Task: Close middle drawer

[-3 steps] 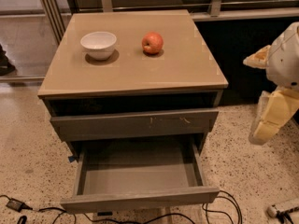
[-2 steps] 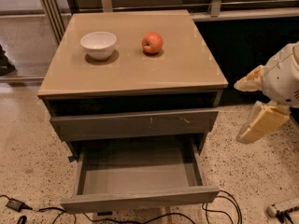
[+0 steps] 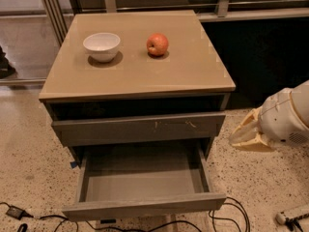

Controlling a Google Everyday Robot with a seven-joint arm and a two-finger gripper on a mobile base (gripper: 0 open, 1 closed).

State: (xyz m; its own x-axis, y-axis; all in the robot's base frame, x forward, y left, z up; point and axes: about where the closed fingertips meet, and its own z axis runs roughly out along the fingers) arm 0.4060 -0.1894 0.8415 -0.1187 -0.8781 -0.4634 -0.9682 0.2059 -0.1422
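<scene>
Grey middle drawer (image 3: 145, 185) is open, closing not begun; my gripper (image 3: 233, 139), state I cannot tell, hangs beside the right edge of the table (image 3: 183, 76).

The single camera looks steeply down from in front of the cabinet (image 3: 145, 81), facing its front and near enough that it fills most of the view. The gripper (image 3: 243, 137) sits at the right edge, beside the open middle drawer (image 3: 145, 206).

Matt wood middle drawer (image 3: 145, 208), smooth plastic end effector (image 3: 245, 137) beside it.
</scene>
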